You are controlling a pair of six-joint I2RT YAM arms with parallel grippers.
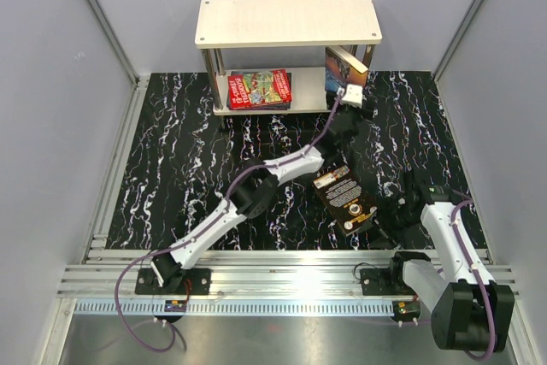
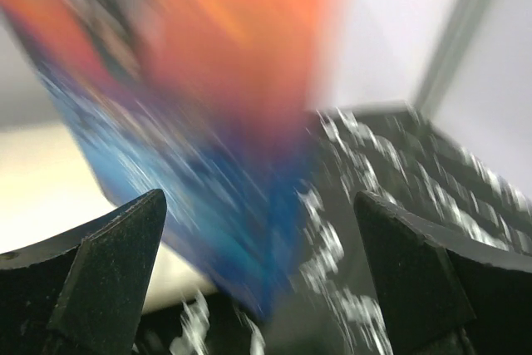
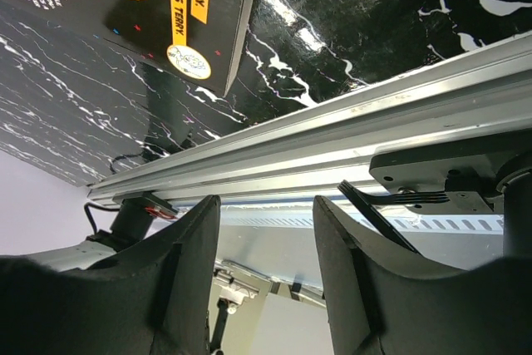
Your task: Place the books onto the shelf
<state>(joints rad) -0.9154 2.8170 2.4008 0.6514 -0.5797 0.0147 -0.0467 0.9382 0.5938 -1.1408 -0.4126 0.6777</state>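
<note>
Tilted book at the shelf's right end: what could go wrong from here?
The tilted book leans on the shelf's lower board; it may topple or slide off. The open left gripper straddles it, so pulling back crookedly could drag it out. The dark book lies on the table beside the left arm, which might sweep it.

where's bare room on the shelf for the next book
The lower board is bare between the flat red book and the leaning book; the top board is bare too. Crowded at the right end, around the left gripper.
</note>
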